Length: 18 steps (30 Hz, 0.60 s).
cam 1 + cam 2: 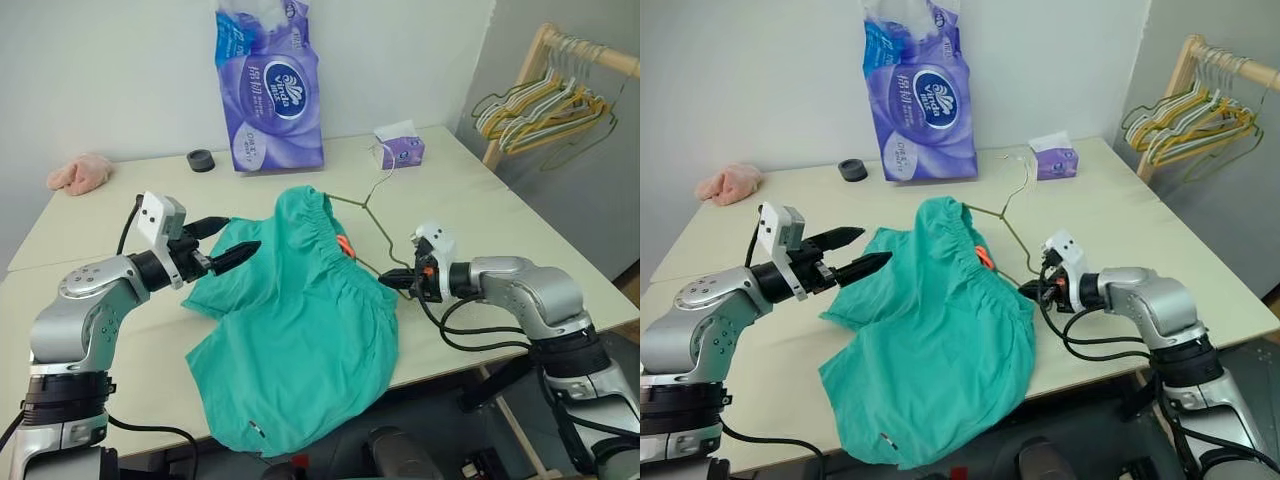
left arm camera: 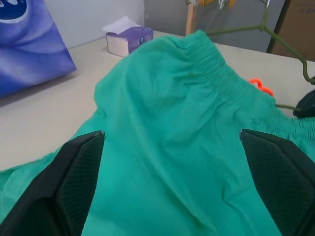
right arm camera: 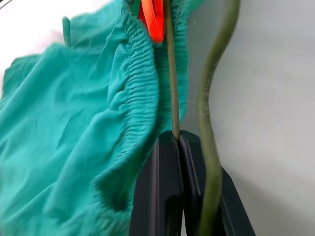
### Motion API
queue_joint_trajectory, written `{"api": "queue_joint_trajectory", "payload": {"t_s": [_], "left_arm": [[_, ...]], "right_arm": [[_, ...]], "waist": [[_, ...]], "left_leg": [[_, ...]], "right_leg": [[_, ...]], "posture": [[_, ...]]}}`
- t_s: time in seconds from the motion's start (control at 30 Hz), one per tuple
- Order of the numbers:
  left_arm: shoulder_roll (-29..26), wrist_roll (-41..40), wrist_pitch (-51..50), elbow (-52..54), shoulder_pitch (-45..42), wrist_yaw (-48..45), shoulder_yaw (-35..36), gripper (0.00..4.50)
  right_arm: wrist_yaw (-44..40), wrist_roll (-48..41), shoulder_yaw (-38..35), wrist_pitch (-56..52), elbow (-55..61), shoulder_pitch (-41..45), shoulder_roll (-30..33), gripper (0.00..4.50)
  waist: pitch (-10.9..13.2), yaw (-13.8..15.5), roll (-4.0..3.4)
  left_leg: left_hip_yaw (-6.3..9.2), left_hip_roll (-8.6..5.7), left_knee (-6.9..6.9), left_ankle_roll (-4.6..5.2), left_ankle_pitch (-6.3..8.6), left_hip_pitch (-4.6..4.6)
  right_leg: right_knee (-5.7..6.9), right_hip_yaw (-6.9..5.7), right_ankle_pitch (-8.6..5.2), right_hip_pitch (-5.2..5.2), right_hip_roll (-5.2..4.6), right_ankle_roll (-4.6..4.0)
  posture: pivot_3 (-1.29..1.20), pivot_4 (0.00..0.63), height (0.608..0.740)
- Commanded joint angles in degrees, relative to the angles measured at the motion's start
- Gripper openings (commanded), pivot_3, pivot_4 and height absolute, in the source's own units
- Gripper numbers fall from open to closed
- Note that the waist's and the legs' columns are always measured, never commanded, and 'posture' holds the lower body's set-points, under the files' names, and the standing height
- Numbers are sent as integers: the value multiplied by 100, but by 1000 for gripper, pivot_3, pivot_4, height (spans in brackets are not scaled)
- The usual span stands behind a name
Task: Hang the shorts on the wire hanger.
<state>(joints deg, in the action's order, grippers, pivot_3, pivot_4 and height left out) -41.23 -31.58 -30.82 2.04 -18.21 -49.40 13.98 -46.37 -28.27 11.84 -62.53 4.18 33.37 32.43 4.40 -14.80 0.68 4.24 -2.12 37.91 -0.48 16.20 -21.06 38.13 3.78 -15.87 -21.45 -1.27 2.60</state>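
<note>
I see shorts point(image 1: 300, 320) draped over front edge of counter point(image 1: 480, 215), waistband raised, orange tag point(image 1: 346, 247) showing. Wire hanger point(image 1: 372, 222) threaded into waistband, hook toward tissue box point(image 1: 400, 150). My right tool point(image 1: 392, 281) pinched together on hanger wire at waistband's right end. My left tool point(image 1: 228, 243) spread wide, level, just beside shorts' left side, gripping nothing. Pink cloth point(image 1: 80, 173) at far left corner.

Shorts point(image 1: 300, 330) on the table point(image 1: 480, 200) between both grippers, wire hanger point(image 1: 372, 222) threaded through, tissue pack point(image 1: 268, 85) behind.
</note>
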Motion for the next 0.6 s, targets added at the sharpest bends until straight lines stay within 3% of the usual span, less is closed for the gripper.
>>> {"api": "queue_joint_trajectory", "payload": {"t_s": [0.03,0.17,0.43,0.6], "left_arm": [[12,-47,81,180,-11,102,194,4488],[9,-27,114,188,-21,130,154,4488],[-3,70,175,197,-93,103,7,4488],[18,135,222,282,-40,105,-62,4488]], "right_arm": [[-257,-151,204,-582,36,184,232,0],[-283,-172,258,-1003,-222,415,205,0],[306,-338,-391,-2479,-807,808,-417,0],[1320,-179,-1568,-2997,-1374,988,-1360,0]], "waist": [[0,26,0],[0,34,0],[-4,-11,-1],[-21,-35,0]], "left_leg": [[1,-1,0,0,0,-1],[5,-6,3,0,0,-10],[10,-7,4,0,0,-9],[6,-13,14,-1,-1,-41]], "right_leg": [[-1,-1,0,-1,-1,0],[0,-4,0,-9,-4,0],[8,-7,4,-11,-4,-6],[37,2,5,-53,-6,-7]], "posture": [[-290,19,740],[-294,20,740],[-294,20,740],[-286,23,740]]}}
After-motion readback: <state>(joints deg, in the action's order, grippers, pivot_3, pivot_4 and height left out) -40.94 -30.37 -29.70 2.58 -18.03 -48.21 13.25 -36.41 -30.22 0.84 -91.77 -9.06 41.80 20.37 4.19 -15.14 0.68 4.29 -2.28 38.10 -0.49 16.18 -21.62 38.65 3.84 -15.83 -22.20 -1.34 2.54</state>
